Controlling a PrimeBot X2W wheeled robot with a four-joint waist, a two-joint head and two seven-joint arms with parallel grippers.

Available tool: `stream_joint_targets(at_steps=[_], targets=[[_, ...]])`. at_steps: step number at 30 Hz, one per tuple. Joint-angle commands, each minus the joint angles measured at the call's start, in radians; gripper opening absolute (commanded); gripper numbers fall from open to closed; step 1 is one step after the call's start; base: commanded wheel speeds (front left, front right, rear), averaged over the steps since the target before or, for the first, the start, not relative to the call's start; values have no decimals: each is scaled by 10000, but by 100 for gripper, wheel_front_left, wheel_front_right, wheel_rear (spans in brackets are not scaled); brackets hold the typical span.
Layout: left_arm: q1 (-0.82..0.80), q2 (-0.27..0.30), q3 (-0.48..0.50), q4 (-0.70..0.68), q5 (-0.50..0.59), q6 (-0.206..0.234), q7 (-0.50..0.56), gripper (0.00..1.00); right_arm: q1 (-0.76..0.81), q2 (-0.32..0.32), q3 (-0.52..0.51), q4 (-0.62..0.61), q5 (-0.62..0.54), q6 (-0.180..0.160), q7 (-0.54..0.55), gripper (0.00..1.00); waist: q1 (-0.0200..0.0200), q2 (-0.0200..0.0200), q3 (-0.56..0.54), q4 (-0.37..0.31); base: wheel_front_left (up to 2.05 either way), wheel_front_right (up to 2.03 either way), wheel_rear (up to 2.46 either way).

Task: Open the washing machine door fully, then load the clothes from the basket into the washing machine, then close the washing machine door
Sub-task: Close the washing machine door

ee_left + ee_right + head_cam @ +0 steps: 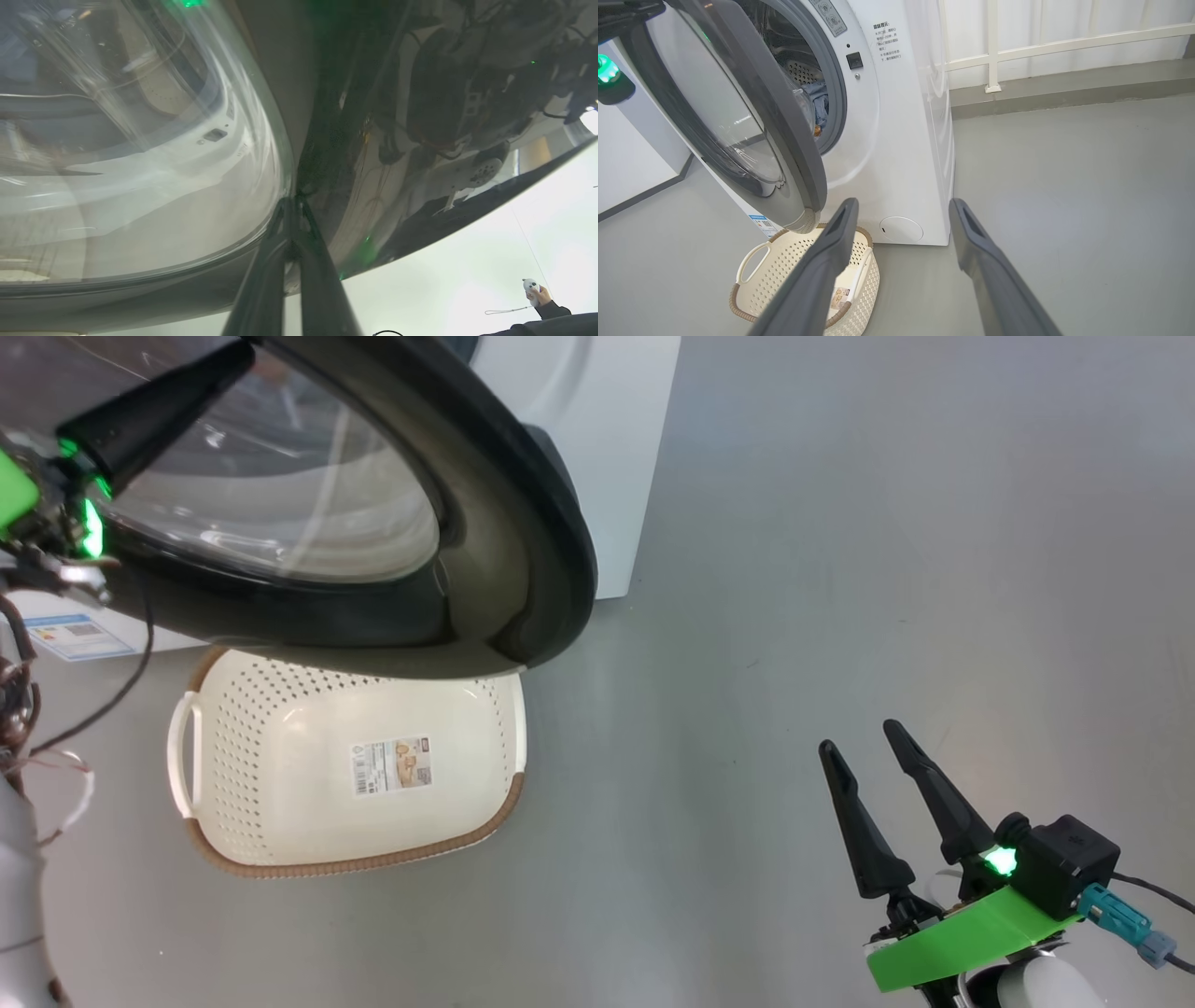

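In the head view my left tool [233,359] has its fingers pinched together with nothing between them. It lies against the outer face of the washing machine door [504,523], on the bulging clear glass inside the glossy black ring. Below the door's lower edge sits the basket [233,709], cream perforated plastic with a brown woven-look rim, and no garment in it. My right tool [859,737] hangs well off to the right of the door, spread wide and carrying nothing.

In the left wrist view, my left tool [293,210] seems to touch the door [373,116] just where glass meets the mirror-like black surround.

In the right wrist view, beyond my right tool's [903,203] parted fingers, the door [752,107] stands about half open. Behind it, the clothes [822,100] show as soft bluish fabric inside the grey rubber gasket [838,116]. The basket [784,261] is under the door.

I judge loading done and closing in hand. Next, a steady push on the door until the latch catches.
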Motion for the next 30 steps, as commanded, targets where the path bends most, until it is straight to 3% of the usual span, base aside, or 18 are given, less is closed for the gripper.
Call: stream_joint_targets(at_steps=[1, 11, 22, 23, 26, 27, 29, 30], targets=[[-519, 463, 278, -189, 106, -108, -130, 0, -207, 12, 260, -276, -58, 16, -48, 100, 0, 0, 41, -35, 0, 0, 0], [-565, 645, -54, -98, 26, -113, -361, 0, -202, 46, 212, -272, -77, 16, -48, 100, 0, 0, 61, -7, 0, 0, 0], [627, 817, -131, -376, -434, -114, -430, 0, -141, -208, 171, -203, -50, 16, -48, 100, 0, 0, -287, 618, 0, 0, 0], [806, 827, -85, -404, -467, -114, -521, 4, -140, -235, 179, -194, -43, 16, -48, 100, 0, 0, -320, 679, 0, 0, 0], [1391, 858, -9, -508, -524, -114, -757, 33, -129, -302, 179, -179, -25, 16, -48, 100, 0, 0, -414, 858, 0, 0, 0], [1587, 838, 44, -537, -566, -114, -878, 50, -124, -330, 180, -175, -16, 16, -48, 100, 0, 0, -445, 916, 0, 0, 0], [1983, 832, 62, -680, -578, -114, -1068, 93, -105, -392, 185, -158, 2, 16, -48, 100, 0, 0, -500, 1028, 0, 0, 0], [2179, 802, 80, -753, -599, -114, -1188, 100, -96, -416, 173, -155, 9, 16, -48, 100, 0, 0, -525, 1085, 0, 0, 0]])
